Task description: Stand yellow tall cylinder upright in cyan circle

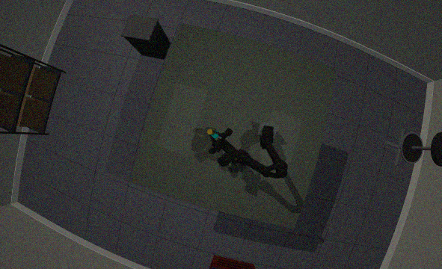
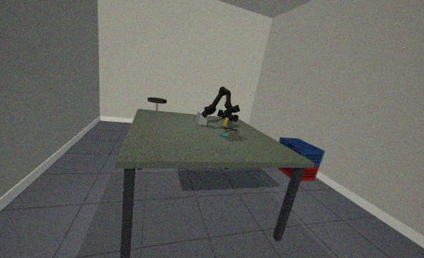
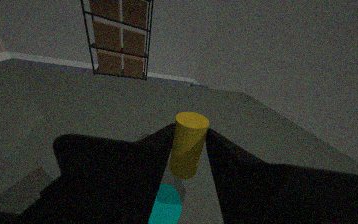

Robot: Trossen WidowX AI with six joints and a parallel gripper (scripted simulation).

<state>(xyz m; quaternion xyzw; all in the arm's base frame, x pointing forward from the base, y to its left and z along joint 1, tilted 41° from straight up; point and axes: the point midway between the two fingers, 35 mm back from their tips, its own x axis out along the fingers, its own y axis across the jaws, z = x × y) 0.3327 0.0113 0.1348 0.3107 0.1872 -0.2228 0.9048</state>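
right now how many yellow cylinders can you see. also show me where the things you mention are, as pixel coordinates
1: the yellow cylinder [image 1: 209, 131] [image 2: 226, 122] [image 3: 189, 147], held in the pincer [image 1: 214, 135] [image 2: 227, 118] [image 3: 190, 130] above the table [image 2: 168, 143]. The dark arm could hide another in the top view.

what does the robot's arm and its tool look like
The arm is matte black all over, built of slim links with chunkier rounded joints. Its tool is black too, with two broad, dark fingers that taper towards their tips. No markings or cables can be made out in this dim, grainy light.
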